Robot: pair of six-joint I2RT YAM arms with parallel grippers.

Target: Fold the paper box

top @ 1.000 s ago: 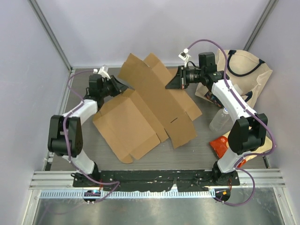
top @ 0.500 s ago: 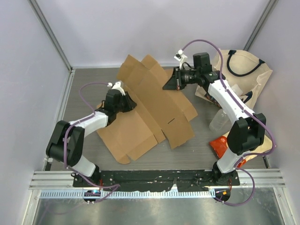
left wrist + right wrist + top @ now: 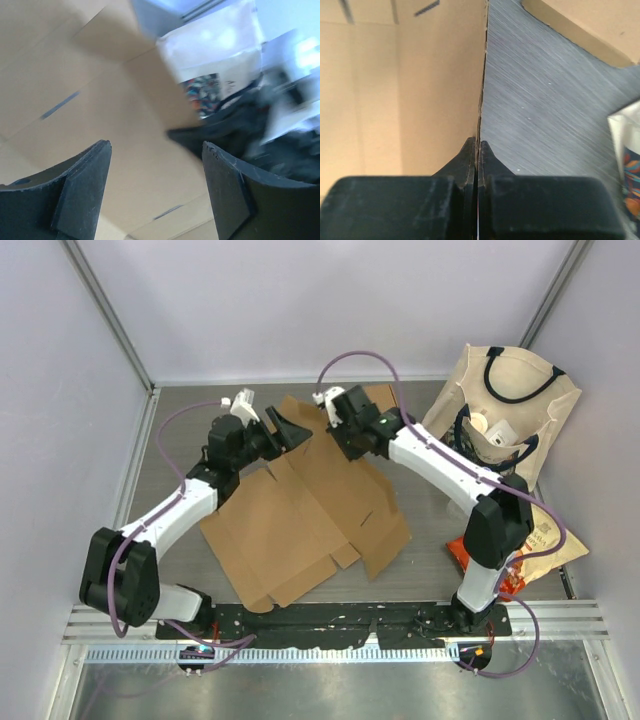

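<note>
The paper box (image 3: 300, 510) is a flat brown cardboard blank lying mid-table, its far right panel raised and folded leftward. My right gripper (image 3: 342, 440) is shut on that panel's thin edge; the right wrist view shows the cardboard edge (image 3: 481, 100) pinched between the closed jaws of the right gripper (image 3: 478, 145), with bare table to its right. My left gripper (image 3: 288, 427) hovers open just left of it over the box's far part. In the left wrist view, the left gripper (image 3: 156, 150) has brown cardboard (image 3: 125, 150) between its spread fingers, untouched.
A beige tote bag (image 3: 510, 390) stands at the back right. An orange snack packet (image 3: 468, 550) and a printed bag (image 3: 548, 540) lie beside the right arm's elbow. The enclosure's walls close the table on three sides.
My left gripper has opened, let go of the box and swung toward the far middle. My right gripper has lowered and turned the panel, folding it over the blank.
</note>
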